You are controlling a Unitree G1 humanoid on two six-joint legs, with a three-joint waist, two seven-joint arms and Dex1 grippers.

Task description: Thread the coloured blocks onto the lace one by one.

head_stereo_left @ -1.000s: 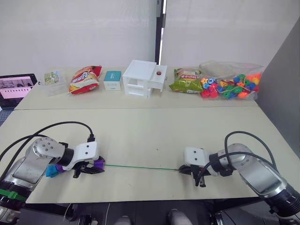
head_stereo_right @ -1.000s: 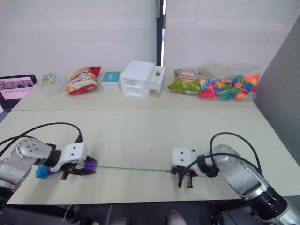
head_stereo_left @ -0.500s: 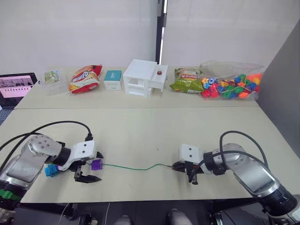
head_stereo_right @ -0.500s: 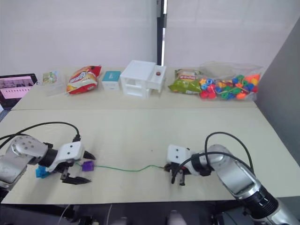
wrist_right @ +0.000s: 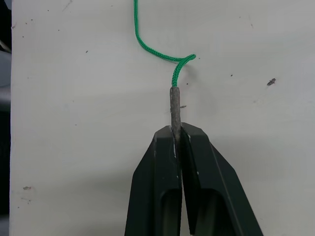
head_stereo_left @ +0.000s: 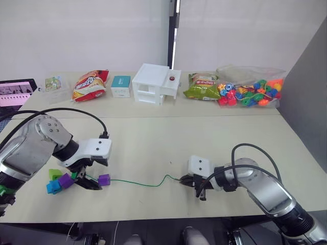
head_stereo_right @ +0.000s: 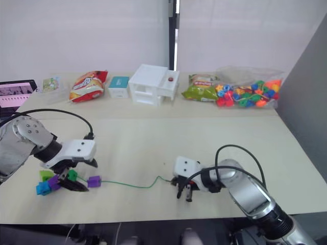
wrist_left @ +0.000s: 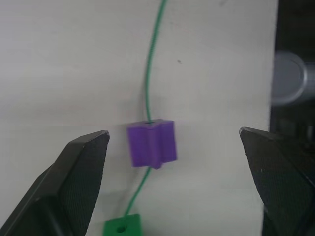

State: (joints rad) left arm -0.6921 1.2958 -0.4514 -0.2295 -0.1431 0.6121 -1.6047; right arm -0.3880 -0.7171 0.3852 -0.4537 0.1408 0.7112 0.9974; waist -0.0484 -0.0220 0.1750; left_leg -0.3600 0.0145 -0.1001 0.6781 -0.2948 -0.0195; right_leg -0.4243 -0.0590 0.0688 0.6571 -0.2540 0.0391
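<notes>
With a purple cube (wrist_left: 151, 143) and other blocks already strung on the lace (head_stereo_left: 138, 182), the right gripper (wrist_right: 176, 135) pinched its stiff tip while the left gripper (wrist_left: 172, 162) stood open around that cube, likely needing another block next.

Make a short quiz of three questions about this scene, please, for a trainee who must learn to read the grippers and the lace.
1. True or false: the left gripper is shut on the purple cube.
2. What does the right gripper pinch? A) a cube B) the stiff tip of the lace C) nothing
3. Fill in: the lace passes through the ____ cube between the left gripper's fingers and lies slack on the table.

Key:
1. False. Its fingers stand wide open, one on each side of the cube, not touching it.
2. B
3. purple
</notes>
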